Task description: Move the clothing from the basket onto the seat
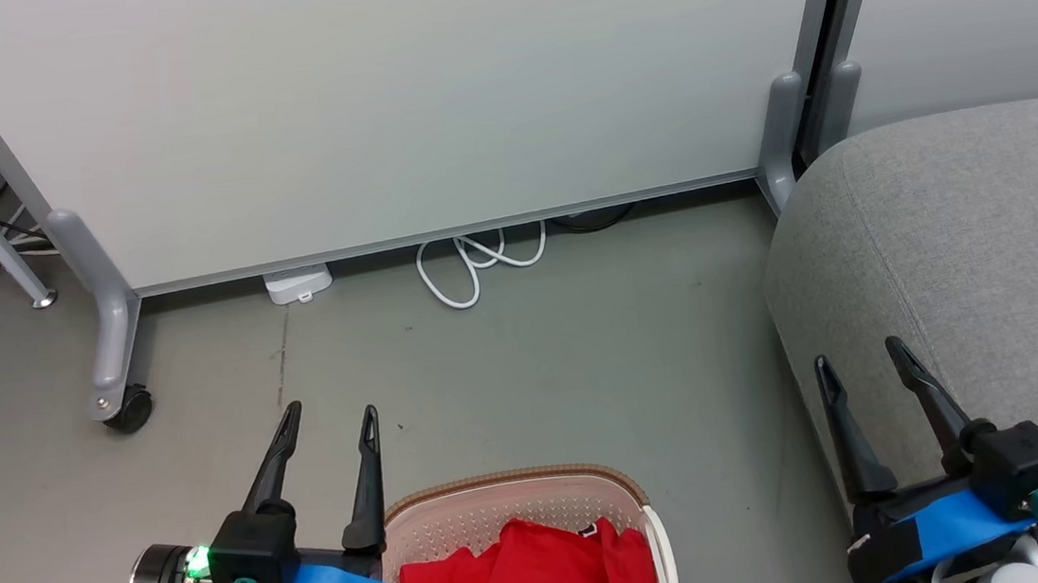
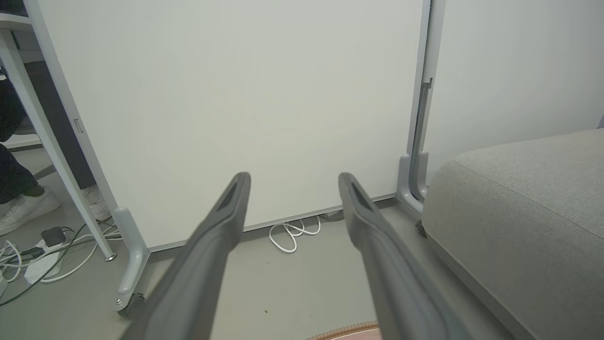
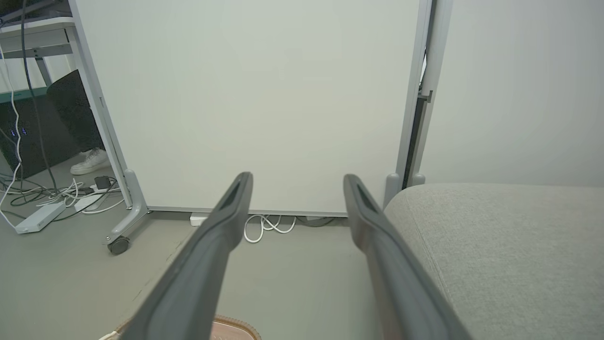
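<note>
- On the grey floor [image 1: 581, 343], the basket [image 1: 465, 523] holds red clothing [image 1: 536, 566], before a white partition [image 1: 387, 104].
- Beside it at right, the grey seat [image 1: 980, 228].
- Left gripper [image 1: 330, 411] and right gripper [image 1: 858, 353]: wide, empty.

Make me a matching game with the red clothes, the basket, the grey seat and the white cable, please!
Things:
1. clothing
2. basket
3. seat
4. white cable

Colour or place:
A. grey, at the right of the head view
B. looped on the floor at the foot of the white panel
C. red, piled inside a container
D. cream with a brown rim, standing on the floor

Pairs: 1-C, 2-D, 3-A, 4-B
</note>
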